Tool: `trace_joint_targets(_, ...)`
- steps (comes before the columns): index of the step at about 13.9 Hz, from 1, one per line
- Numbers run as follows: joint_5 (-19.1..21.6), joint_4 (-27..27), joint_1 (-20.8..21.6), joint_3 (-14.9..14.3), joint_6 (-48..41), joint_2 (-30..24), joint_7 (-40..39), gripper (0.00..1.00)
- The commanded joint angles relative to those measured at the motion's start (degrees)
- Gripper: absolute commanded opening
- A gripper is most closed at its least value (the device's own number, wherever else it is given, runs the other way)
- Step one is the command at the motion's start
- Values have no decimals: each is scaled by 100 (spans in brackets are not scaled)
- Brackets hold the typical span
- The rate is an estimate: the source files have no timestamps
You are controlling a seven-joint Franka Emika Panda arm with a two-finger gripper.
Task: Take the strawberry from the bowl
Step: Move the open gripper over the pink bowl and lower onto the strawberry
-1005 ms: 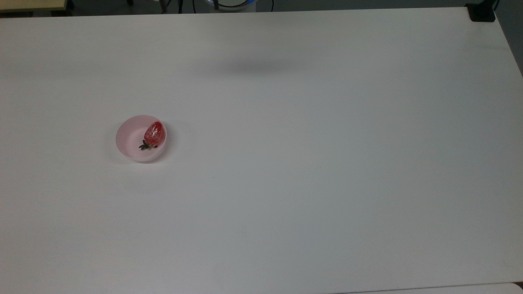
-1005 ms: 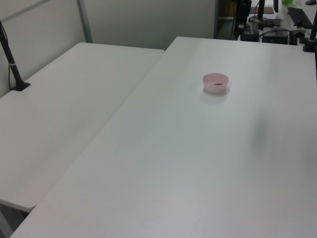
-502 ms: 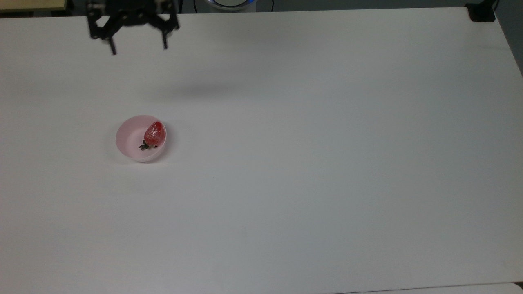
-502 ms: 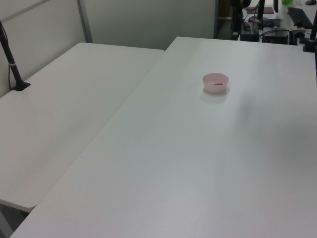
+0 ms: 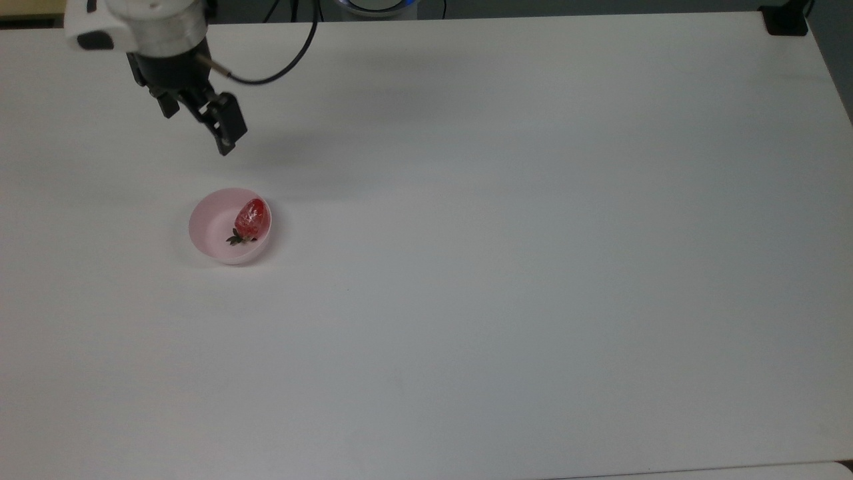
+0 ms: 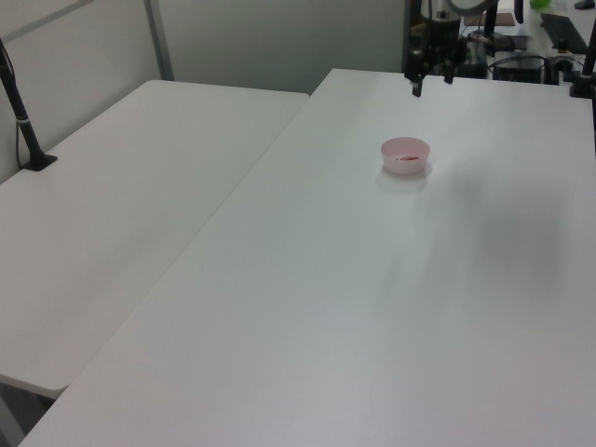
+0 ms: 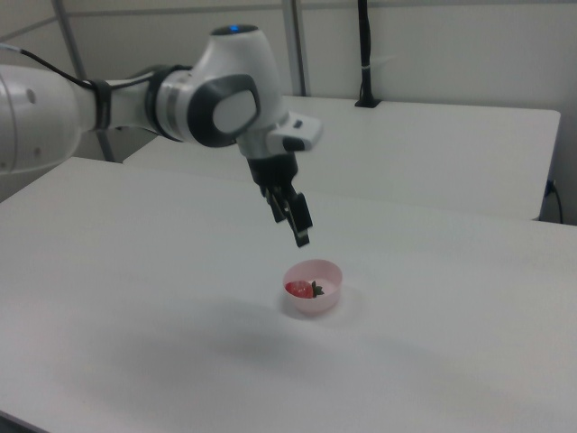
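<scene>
The pale pink bowl (image 5: pixel 210 225) stands on the white table toward the top view's left, and the red strawberry (image 5: pixel 252 217) lies inside it against its right wall, green cap pointing down-left. My gripper (image 5: pixel 203 133) hangs open above the table, short of the bowl toward the top view's upper edge, with nothing between its fingers. In the left view the gripper (image 6: pixel 431 86) is beyond the bowl (image 6: pixel 405 169). In the right view the gripper (image 7: pixel 290 227) hovers over the bowl (image 7: pixel 315 304), tilted, and the strawberry (image 7: pixel 297 289) lies in the bowl below it.
The white table (image 5: pixel 506 267) stretches wide to the top view's right and bottom. A second white table (image 6: pixel 130 205) adjoins it at the left view's left. A black clamp (image 5: pixel 786 21) sits on the top view's far right corner.
The arm has come in from the top view's upper edge, lowered toward the bowl and turned its wrist. Bowl and strawberry have not moved.
</scene>
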Motion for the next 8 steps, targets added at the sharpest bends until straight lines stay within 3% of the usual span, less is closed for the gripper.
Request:
trace_joint_targets(1, 466, 12, -119, -67, -23, 448, 551, 99)
trace_joint_targets(6, 659, 12, -225, -58, 363, 976, 1896, 96)
trace_joint_targets(8, 835, 21, -207, -49, 670, 1117, 1976, 81)
